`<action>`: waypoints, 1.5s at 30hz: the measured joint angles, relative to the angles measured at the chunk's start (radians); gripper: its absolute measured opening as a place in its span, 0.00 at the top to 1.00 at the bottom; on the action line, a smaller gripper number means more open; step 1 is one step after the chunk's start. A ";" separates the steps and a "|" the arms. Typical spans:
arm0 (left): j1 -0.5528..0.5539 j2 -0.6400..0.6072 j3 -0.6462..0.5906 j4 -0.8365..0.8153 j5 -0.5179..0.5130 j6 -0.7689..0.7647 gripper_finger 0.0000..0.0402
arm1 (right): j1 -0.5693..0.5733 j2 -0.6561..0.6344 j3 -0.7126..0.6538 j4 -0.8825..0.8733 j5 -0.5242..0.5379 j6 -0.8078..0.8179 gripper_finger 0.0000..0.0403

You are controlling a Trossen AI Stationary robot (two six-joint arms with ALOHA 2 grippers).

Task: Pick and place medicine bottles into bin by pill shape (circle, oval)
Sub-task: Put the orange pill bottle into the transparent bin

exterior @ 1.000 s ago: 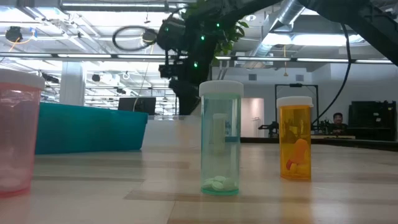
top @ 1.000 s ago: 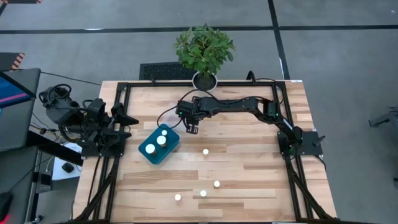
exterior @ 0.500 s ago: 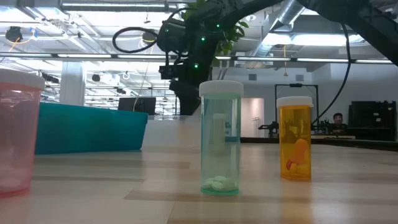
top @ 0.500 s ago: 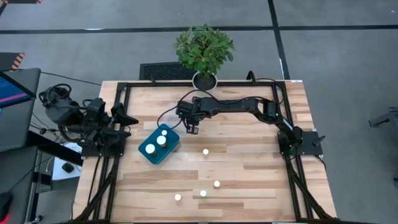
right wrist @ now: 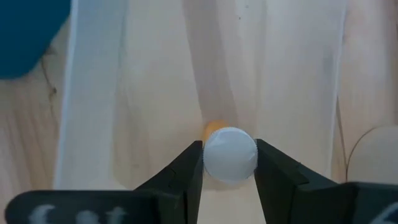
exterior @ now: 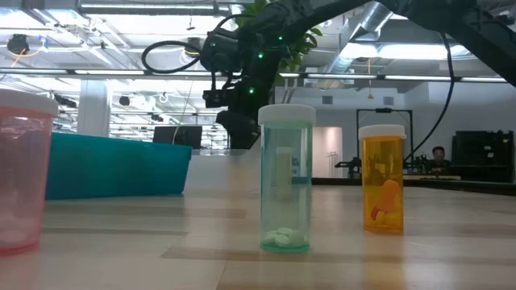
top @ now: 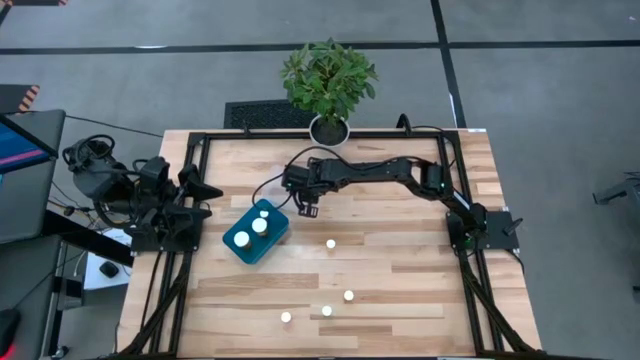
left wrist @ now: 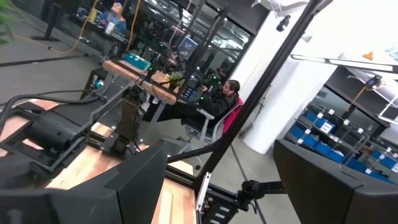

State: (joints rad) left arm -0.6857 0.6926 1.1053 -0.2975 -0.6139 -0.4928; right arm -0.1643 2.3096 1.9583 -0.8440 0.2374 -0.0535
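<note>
My right gripper (right wrist: pixel 229 155) is shut on a small bottle with a white cap and an orange body (right wrist: pixel 215 128). It hangs over a clear plastic bin just right of the teal bin (top: pixel 255 233); it also shows in the high view (top: pixel 306 207) and the low view (exterior: pixel 235 121). Three white-capped bottles (top: pixel 261 224) stand in the teal bin. Several more bottles stand on their bases on the table, one at the middle (top: pixel 331 243) and three near the front (top: pixel 326 311). My left gripper (top: pixel 203 192) waits open at the table's left edge. My right gripper pinches the bottle's white cap (right wrist: pixel 209 157) between its two fingers, one on each opposite side. The fingers come from above, pointing down. The bottle hangs upright below them, its orange body under the cap, clear of the table.
A potted plant (top: pixel 329 78) stands at the table's far edge behind the right arm. In the low view a clear green bottle (exterior: pixel 286 177), an orange bottle (exterior: pixel 381 179) and a pink one (exterior: pixel 22 169) stand close to the camera. Bare wood lies between the teal bin and the middle bottle.
My right gripper has moved down a little, carrying the bottle, which stays upright and clear of the table.
</note>
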 joint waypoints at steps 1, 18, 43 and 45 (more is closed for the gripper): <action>0.000 0.000 0.000 0.000 -0.001 0.000 0.28 | 0.000 0.000 0.000 -0.005 -0.001 0.000 0.66; 0.000 0.000 0.000 0.002 -0.001 0.000 0.28 | 0.000 0.006 -0.004 -0.018 -0.008 0.001 0.51; 0.000 0.000 0.000 0.005 -0.004 0.009 0.28 | 0.000 -0.002 0.117 -0.066 -0.029 0.003 0.38; 0.000 0.000 0.000 0.005 -0.004 0.005 0.28 | 0.000 -0.002 0.132 -0.091 -0.029 0.003 0.38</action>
State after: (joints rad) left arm -0.6857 0.6926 1.1053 -0.2928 -0.6174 -0.4876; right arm -0.1646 2.3077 2.0903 -0.9349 0.2081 -0.0509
